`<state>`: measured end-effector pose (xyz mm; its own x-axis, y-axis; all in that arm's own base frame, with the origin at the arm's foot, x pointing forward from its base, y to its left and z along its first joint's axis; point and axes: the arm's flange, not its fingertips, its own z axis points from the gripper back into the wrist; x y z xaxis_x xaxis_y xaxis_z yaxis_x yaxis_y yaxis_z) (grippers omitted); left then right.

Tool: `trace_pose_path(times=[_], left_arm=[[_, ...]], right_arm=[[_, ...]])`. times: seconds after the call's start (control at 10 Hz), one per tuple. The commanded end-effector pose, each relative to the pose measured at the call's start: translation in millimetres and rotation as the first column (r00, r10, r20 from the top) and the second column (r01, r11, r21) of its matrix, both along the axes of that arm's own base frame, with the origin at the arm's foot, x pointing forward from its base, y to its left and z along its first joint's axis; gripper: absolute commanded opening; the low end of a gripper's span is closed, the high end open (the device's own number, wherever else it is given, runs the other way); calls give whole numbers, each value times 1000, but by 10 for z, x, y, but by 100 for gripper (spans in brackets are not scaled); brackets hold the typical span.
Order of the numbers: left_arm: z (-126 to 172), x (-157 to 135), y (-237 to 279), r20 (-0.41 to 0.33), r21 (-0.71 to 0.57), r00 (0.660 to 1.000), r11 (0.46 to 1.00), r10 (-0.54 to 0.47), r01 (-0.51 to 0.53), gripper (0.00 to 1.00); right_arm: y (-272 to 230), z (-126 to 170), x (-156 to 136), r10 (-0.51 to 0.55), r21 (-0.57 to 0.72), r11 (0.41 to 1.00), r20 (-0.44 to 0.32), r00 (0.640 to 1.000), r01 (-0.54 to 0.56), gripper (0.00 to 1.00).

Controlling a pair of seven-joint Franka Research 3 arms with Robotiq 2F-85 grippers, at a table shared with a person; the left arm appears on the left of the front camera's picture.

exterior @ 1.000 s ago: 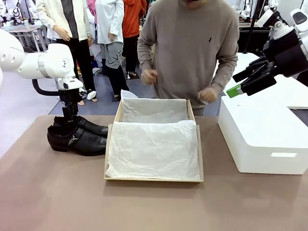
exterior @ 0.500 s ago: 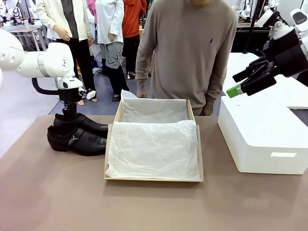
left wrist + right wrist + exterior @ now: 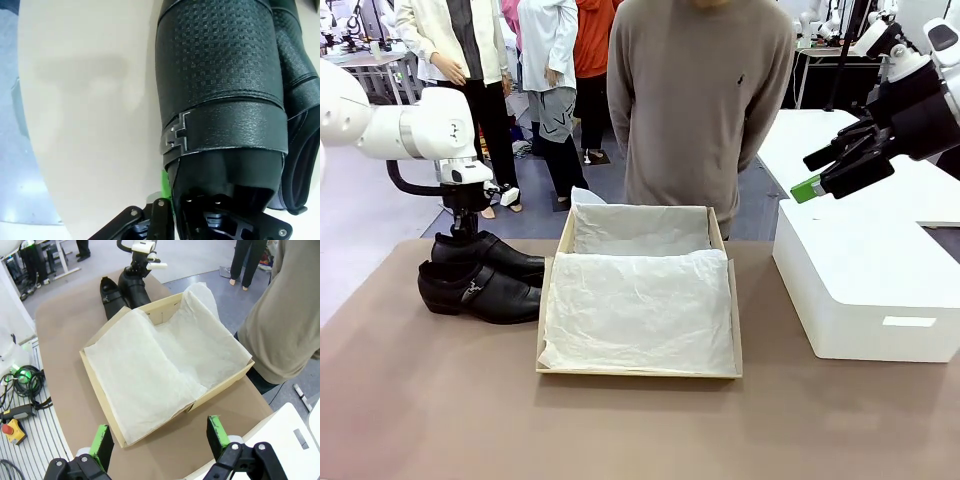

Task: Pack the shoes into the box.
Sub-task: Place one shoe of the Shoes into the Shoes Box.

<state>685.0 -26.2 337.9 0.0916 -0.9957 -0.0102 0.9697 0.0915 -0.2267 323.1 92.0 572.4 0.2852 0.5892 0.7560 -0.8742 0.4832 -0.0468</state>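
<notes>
left hand (image 3: 466,226) tips hidden inside far shoe (image 3: 505,260), grip can't tell, shoes (image 3: 485,290) lie 9-to-3, toes toward 3 o'clock, right hand (image 3: 160,437) wide open, empty

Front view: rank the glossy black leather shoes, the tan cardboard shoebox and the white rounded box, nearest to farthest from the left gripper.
1. Glossy black leather shoes, right at the left gripper, on the table's left.
2. Tan cardboard shoebox, in the centre.
3. White rounded box, at the far right.
</notes>
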Motion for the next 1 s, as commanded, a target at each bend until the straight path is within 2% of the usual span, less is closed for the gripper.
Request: trace_pose_path(times=[0.0,0.5,0.6,0.7,0.9], left_arm=[[49,-46,89,52,39,999,999,9,-11,0],[474,-54,270,142,52,985,993,101,-109,0],[602,-33,330,158,48,978,988,135,-144,0],[750,-17,403,230,31,961,986,152,-163,0],[1170,3,501,258,53,951,980,171,-191,0]], right_arm=[[2,1,19,16,16,1000,6,1000,-16,100],[2,1,19,16,16,1000,6,1000,-16,100],[2,1,19,16,16,1000,6,1000,-16,100],[2,1,19,16,16,1000,6,1000,-16,100],[2,1,19,16,16,1000,6,1000,-16,100]])
